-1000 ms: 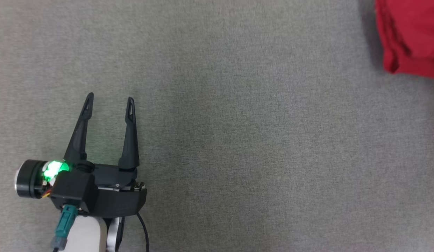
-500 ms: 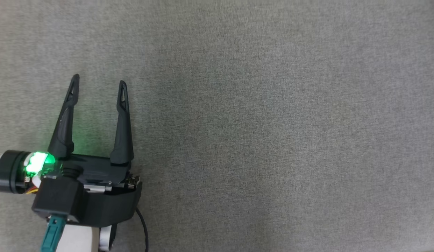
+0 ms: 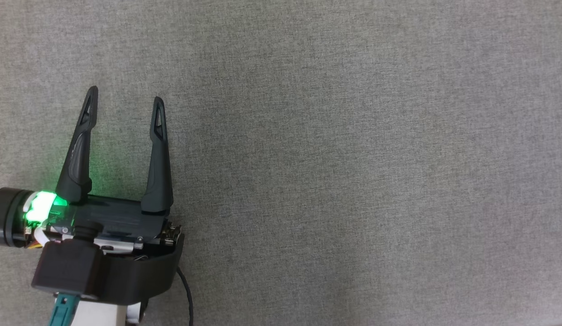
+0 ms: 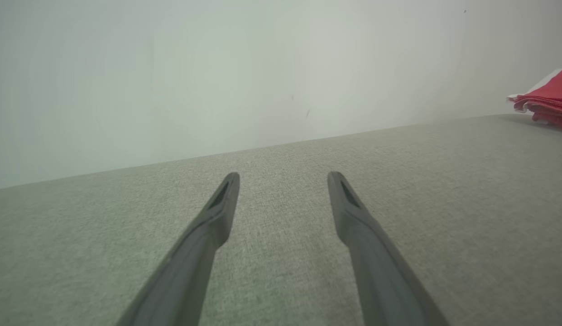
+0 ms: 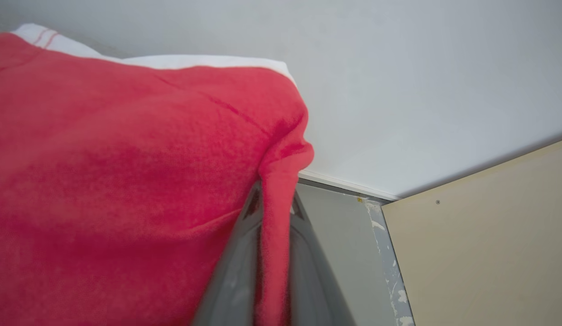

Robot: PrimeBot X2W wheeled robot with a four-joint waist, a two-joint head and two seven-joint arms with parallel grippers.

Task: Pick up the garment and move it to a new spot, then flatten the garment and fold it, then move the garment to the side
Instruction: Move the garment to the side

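The garment (image 5: 127, 172) is red with a white band along one edge. In the right wrist view my right gripper (image 5: 274, 199) is shut on a fold of it, the cloth pinched between the two fingers and spreading out to the left. In the left wrist view the folded red garment (image 4: 545, 99) lies at the far right of the grey surface. My left gripper (image 3: 124, 102) hovers open over the grey fabric at the lower left of the head view, its fingers (image 4: 222, 203) apart with nothing between them.
Grey woven fabric (image 3: 353, 158) covers the work surface. A pale wall (image 4: 217, 68) rises behind its far edge. Past the garment, the right wrist view shows a white wall, a grey floor strip (image 5: 339, 226) and a beige panel (image 5: 480, 235).
The red garment, at the head view's top right a second ago, has gone out of it. The left gripper now sits slightly further left and higher in that view, still open.
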